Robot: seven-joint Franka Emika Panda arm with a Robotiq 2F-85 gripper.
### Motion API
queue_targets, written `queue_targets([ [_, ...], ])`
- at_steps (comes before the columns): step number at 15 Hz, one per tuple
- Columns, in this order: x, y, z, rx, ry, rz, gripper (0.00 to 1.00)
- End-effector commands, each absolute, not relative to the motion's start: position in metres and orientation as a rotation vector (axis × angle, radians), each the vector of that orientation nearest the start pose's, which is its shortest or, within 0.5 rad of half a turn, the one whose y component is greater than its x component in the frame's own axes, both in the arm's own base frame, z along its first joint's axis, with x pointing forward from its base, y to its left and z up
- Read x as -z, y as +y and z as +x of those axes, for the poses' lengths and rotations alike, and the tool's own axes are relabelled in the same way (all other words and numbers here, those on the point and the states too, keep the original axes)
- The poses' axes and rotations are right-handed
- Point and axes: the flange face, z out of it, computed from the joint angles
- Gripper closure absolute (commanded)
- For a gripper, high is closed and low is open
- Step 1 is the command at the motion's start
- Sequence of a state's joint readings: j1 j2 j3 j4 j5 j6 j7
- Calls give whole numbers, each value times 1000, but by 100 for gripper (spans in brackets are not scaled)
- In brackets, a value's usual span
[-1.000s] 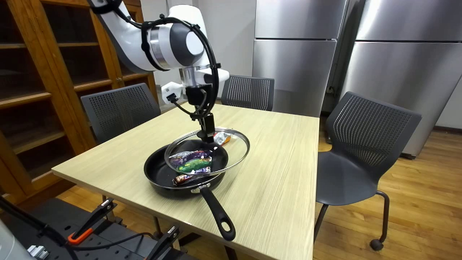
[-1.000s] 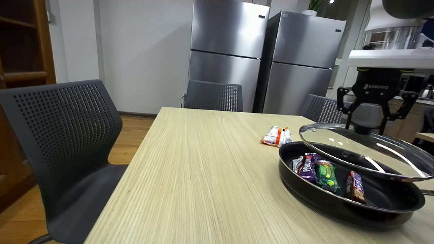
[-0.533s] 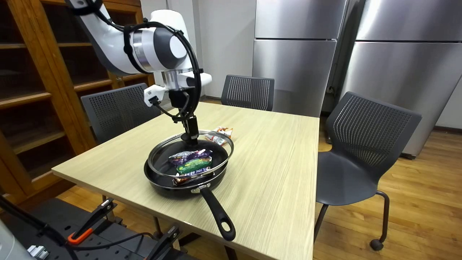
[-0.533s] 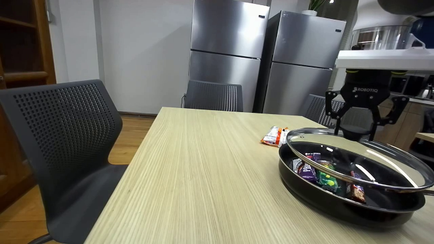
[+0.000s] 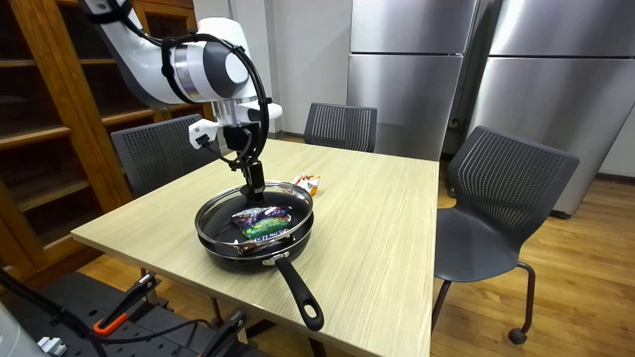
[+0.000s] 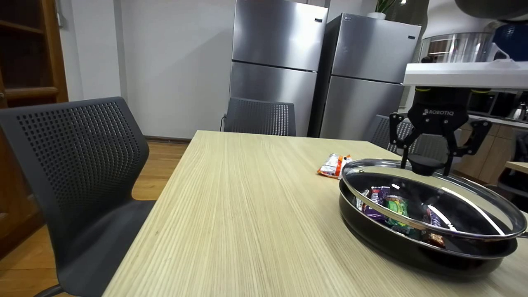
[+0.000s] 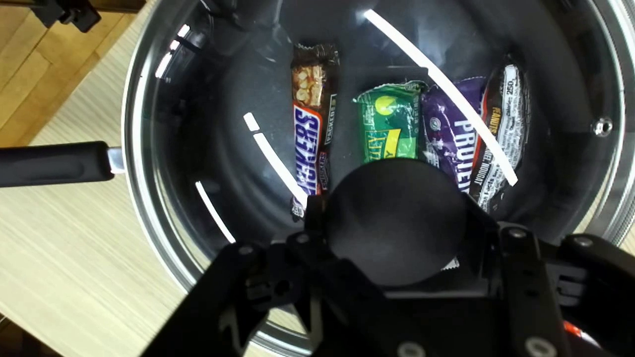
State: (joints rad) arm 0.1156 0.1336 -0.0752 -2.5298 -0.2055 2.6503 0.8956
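Since the frame from a second ago, the glass lid [image 6: 433, 198] has come lower and shifted across until it covers nearly all of the frying pan [image 6: 412, 256], and the gripper [image 6: 425, 166] has travelled with it; the pan looks unmoved.

Trouble seems likeliest to come from alignment. In both exterior views a gap shows between the lid's edge and the pan's rim, and whether the two are centred on each other I cannot tell. If it were let down off-centre, one edge might hang outside the pan while the opposite one dropped in, leaving the lid crooked. Its round knob [image 7: 397, 220] is another worry: so curved a grip could let the lid swivel or tip, especially if an edge struck the pan first. A sideways knock might swing the pan's handle [image 5: 297, 287] round. Pinching looks less likely, since the Snickers bar [image 7: 308, 124], the green-wrapped bar [image 7: 389, 121] and the purple protein bar [image 7: 449, 141] all appear to lie low inside the pan.

As for the gripper, its fingers [image 6: 404, 159] stand about as far apart as the knob is wide, one on each side, and seem clamped on it, bearing the lid over the pan. A silver-and-orange packet [image 6: 331, 166] lies on the wood-grained table [image 6: 247, 206] beyond the pan, away from the handle.
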Motion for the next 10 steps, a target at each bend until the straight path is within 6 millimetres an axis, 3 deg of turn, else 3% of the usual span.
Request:
queue_targets([
  [1,-230,28,459,83,1080,-3050,61],
  [10,-215,27,463,54,1088,-3051,61],
])
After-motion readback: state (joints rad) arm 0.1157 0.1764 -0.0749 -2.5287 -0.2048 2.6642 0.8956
